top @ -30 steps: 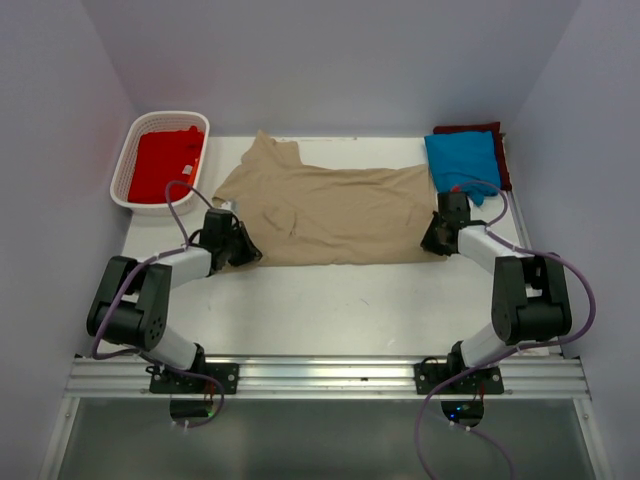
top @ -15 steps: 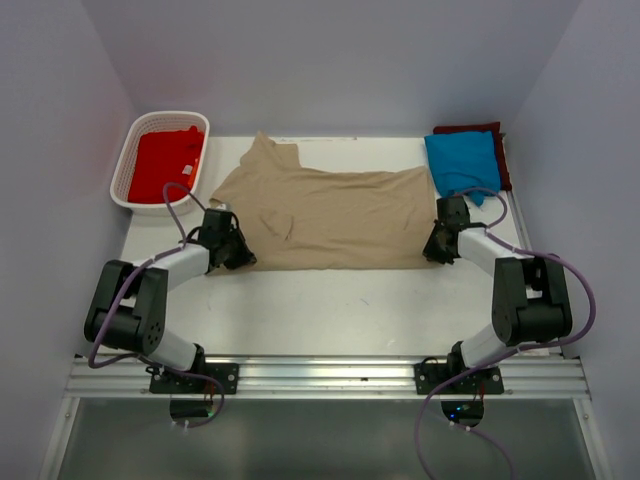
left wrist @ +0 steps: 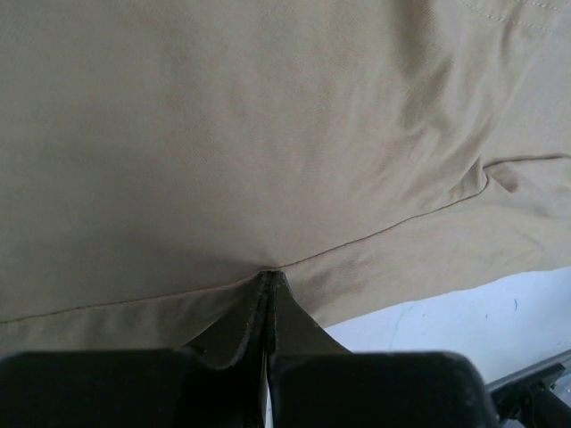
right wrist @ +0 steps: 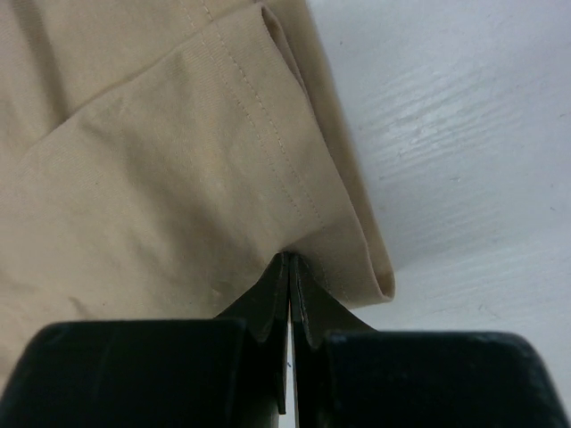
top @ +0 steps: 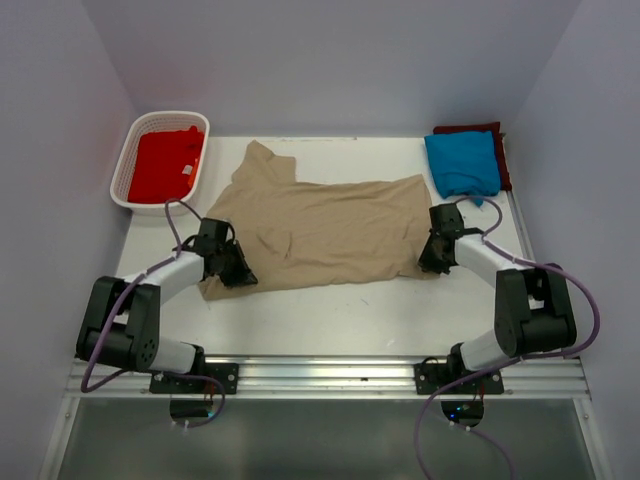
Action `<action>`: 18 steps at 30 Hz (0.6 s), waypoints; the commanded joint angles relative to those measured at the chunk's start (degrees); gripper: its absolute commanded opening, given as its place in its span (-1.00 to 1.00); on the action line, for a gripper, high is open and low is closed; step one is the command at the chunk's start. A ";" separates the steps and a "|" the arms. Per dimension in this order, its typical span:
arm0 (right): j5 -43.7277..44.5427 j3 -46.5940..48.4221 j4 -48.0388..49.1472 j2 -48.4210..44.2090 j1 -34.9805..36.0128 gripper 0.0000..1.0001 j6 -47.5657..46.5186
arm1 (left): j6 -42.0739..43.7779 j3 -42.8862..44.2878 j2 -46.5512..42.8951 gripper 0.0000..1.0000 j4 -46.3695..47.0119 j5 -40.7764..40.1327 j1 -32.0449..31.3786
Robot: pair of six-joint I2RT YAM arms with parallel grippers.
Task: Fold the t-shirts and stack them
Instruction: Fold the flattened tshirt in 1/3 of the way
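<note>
The tan t-shirt (top: 320, 220) lies spread across the middle of the table. My left gripper (top: 236, 268) is shut on its near left edge; in the left wrist view the tan cloth (left wrist: 268, 160) is pinched between the closed fingers (left wrist: 268, 290). My right gripper (top: 432, 256) is shut on its near right corner; in the right wrist view the hemmed cloth (right wrist: 178, 178) is pinched at the fingertips (right wrist: 290, 267). A folded blue t-shirt (top: 462, 163) lies on a dark maroon one (top: 497, 131) at the back right. A red t-shirt (top: 163, 162) lies in the basket.
A white lattice basket (top: 128, 162) stands at the back left. Bare white table (top: 330, 315) runs along the near side in front of the tan shirt. Grey walls close in the left, right and back.
Both grippers have pulled the tan shirt's near edge toward the front of the table. The shirt has slid nearer and its left side now sits lower.
</note>
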 commanded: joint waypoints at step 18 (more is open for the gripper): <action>2.10 -2.94 -20.89 -4.62 6.55 -1.00 6.19 | 3.38 1.82 -11.04 -0.96 -30.26 1.83 -0.33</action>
